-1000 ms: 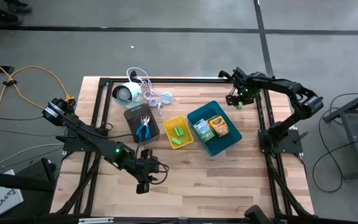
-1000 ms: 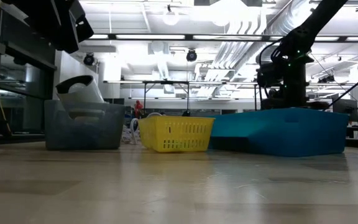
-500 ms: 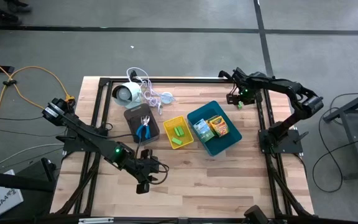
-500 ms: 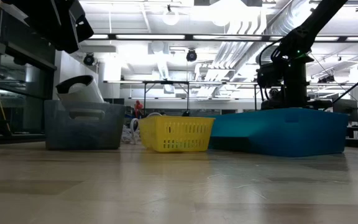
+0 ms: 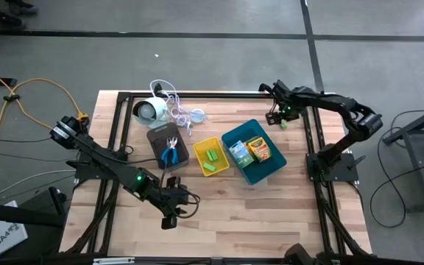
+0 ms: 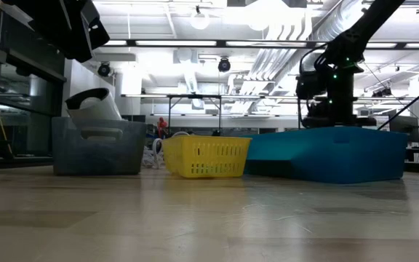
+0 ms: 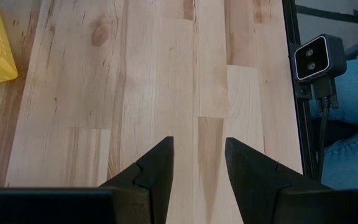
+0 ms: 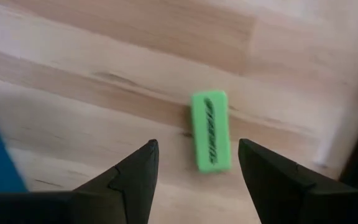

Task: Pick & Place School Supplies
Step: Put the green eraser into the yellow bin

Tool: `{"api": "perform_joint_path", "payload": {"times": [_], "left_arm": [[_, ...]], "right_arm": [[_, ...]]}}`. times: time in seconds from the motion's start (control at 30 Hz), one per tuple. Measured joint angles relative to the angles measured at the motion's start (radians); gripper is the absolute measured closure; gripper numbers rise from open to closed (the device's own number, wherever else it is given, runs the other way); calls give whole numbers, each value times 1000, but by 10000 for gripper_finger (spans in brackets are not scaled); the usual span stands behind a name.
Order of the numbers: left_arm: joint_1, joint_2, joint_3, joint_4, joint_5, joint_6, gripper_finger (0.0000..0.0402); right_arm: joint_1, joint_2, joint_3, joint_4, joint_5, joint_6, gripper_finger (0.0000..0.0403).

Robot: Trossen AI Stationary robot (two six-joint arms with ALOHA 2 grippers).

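A bright-green block (image 8: 211,130) with dark print lies flat on the wood near the table's far right corner; in the high view the block (image 5: 283,125) shows just beside my right gripper (image 5: 277,116). My right gripper (image 8: 197,145) hangs over it, pointing down, open, with the block between and slightly beyond its fingertips, untouched. My left gripper (image 5: 169,218) stands open over bare wood near the front; in the left wrist view nothing lies between the fingers of my left gripper (image 7: 197,142).
Mid-table stand a grey tray (image 5: 168,147) with blue-handled tools (image 5: 170,153), a yellow tray (image 5: 210,156) with green blocks, and a blue tray (image 5: 254,171) with printed boxes (image 5: 250,150). A white round device (image 5: 147,110) with cord lies behind them. A person's leg (image 7: 353,124) shows beyond the table's edge.
My right gripper has tipped a little and shifted slightly toward the table's left above the green block, staying open. The block has not moved.
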Motion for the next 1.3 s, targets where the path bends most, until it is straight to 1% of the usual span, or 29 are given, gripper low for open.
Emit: {"api": "perform_joint_path", "payload": {"times": [0.2, 0.33, 0.5, 0.67, 1.3], "left_arm": [[0, 0, 0, 0, 0, 0, 260], [0, 0, 0, 0, 0, 0, 260], [0, 0, 0, 0, 0, 0, 260], [0, 0, 0, 0, 0, 0, 260], [0, 0, 0, 1, 0, 0, 260]], "right_arm": [[2, 5, 0, 53, -2, -60, 190], [-27, 47, 0, 56, -27, -117, 190], [-18, 84, 19, 37, 10, -172, 190], [-18, 89, 18, 40, 21, -175, 190], [-7, 90, 18, 20, 8, -157, 190]]}}
